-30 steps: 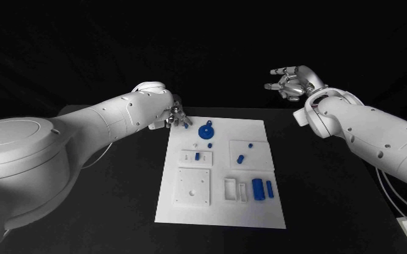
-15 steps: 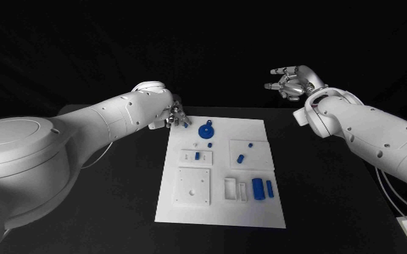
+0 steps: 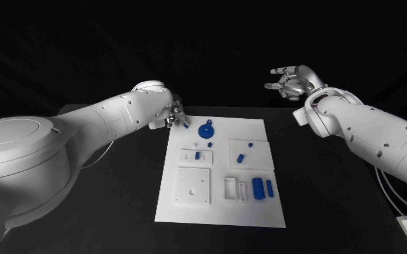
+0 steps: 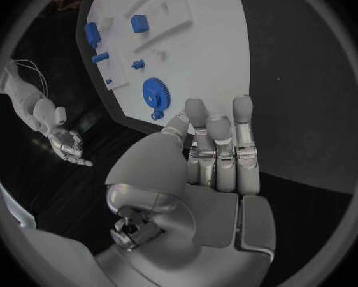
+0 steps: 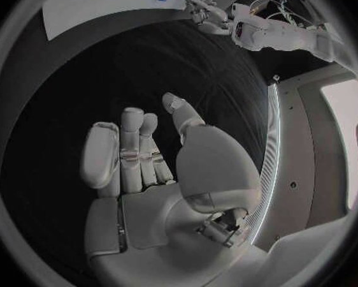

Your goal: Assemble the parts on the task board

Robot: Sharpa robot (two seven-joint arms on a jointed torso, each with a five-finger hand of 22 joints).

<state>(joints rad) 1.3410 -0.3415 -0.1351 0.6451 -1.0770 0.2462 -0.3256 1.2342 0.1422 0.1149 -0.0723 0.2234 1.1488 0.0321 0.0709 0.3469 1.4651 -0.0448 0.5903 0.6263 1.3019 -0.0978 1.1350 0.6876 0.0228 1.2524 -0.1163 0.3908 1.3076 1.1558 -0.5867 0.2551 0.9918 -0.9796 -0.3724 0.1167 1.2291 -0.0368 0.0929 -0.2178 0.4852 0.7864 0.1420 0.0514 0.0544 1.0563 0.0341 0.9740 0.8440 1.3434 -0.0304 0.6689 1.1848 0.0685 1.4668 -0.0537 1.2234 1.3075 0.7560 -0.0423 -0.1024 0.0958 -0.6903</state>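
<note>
Now, going left to right across the head view, the left hand (image 3: 176, 114) sits at the board's far-left corner, about eleven o'clock from the board's middle. Its fingers are drawn close together with a small blue piece (image 3: 186, 125) showing at their tips; whether they actually pinch it I cannot tell. The white board (image 3: 219, 210) lies in the middle of the black table (image 3: 102, 207). On it, toward twelve o'clock, rests a blue gear (image 3: 205, 130), with small blue pegs (image 3: 240, 159) near the centre and blue blocks (image 3: 257, 186) toward five o'clock. Well off at two o'clock, the right hand (image 3: 291, 82) hangs raised above the table, fingers loosely apart and holding nothing.

These pieces look like hard, light plastic, likely slick and easily flicked away. I would take the gear by its toothed rim, the pegs across their middle.
</note>
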